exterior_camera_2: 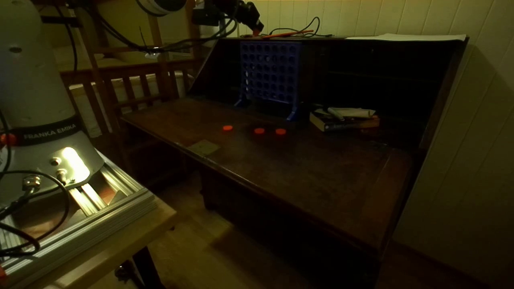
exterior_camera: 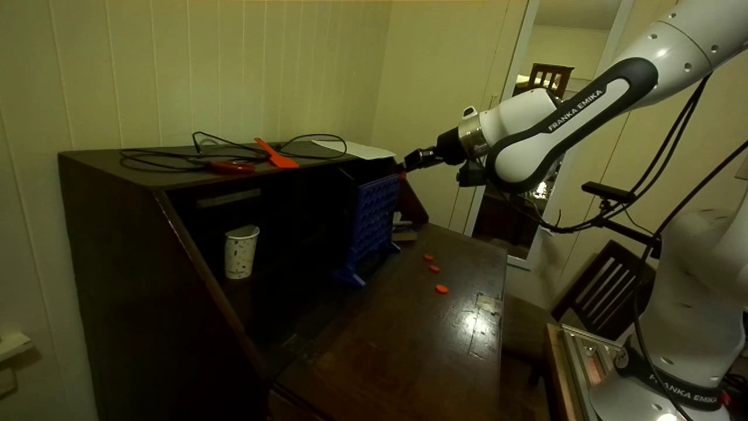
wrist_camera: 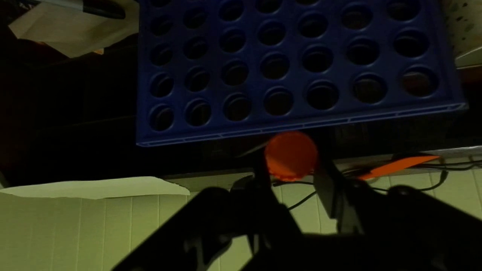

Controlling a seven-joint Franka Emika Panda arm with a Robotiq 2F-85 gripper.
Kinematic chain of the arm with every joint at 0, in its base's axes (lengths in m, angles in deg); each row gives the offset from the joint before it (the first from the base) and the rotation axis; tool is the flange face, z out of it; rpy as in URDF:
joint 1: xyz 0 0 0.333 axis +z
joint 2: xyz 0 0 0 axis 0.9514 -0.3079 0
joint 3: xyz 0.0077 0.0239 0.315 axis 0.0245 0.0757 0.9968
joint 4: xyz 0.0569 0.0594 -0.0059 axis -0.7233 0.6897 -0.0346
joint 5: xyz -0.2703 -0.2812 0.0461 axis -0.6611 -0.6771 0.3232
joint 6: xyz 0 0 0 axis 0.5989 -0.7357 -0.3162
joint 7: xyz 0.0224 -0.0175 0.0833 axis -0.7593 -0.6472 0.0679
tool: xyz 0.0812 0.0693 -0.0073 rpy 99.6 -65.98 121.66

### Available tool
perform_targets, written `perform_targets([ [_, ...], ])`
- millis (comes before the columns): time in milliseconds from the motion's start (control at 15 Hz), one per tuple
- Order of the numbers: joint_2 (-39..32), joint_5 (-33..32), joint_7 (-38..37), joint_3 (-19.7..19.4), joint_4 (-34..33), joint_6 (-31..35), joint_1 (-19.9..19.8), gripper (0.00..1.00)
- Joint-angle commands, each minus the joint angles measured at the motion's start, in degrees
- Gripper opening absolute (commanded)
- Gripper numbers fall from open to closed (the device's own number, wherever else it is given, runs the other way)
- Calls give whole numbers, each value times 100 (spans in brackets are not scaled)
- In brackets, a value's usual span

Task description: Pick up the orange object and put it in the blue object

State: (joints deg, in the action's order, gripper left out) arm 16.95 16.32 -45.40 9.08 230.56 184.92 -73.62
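an orange disc (wrist_camera: 291,155) sits pinched between the fingers (wrist_camera: 325,188), clamped from both sides, with its round face showing in the wrist view. it is held at the top edge of the blue rack (wrist_camera: 253,56), near the middle of that edge as the wrist view has it; in an exterior view it appears just above the rack, and i cannot tell whether the two touch. the rack stands upright on its feet, its face a grid of round holes, towards the rear of the dark wooden worktop (exterior_camera: 409,351). three loose discs (exterior_camera: 442,289), also orange, lie flat in front of it, apart from one another, in both exterior views. to one side of the rack is a thick book (exterior_camera_2: 341,123) with papers (exterior_camera_2: 355,112) on it; on the other side a speckled paper cup (exterior_camera: 241,254) stands inside the dark desk (exterior_camera: 117,263). on top of the desk lie a flat orange tool (exterior_camera: 280,159), a rounded red thing (exterior_camera: 232,168) and a white sheet (exterior_camera: 356,150). the white arm (exterior_camera: 526,134) reaches in above the worktop, and near its base is a slatted chair (exterior_camera: 605,286).
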Motion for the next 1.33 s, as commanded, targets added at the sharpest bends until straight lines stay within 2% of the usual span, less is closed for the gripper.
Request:
perform_targets([
  [0, 0, -13, -15, -70, 4, 48, 48, 35],
  [267, 0, -27, -32, -134, 12, 97, 88, 35],
  [333, -51, -42, -71, -158, -9, 182, 117, 10],
  [800, -244, -449, -448, -620, -81, 712, 613, 10],
  [1267, -681, -1423, -1152, -1269, -220, 1481, 882, 10],
])
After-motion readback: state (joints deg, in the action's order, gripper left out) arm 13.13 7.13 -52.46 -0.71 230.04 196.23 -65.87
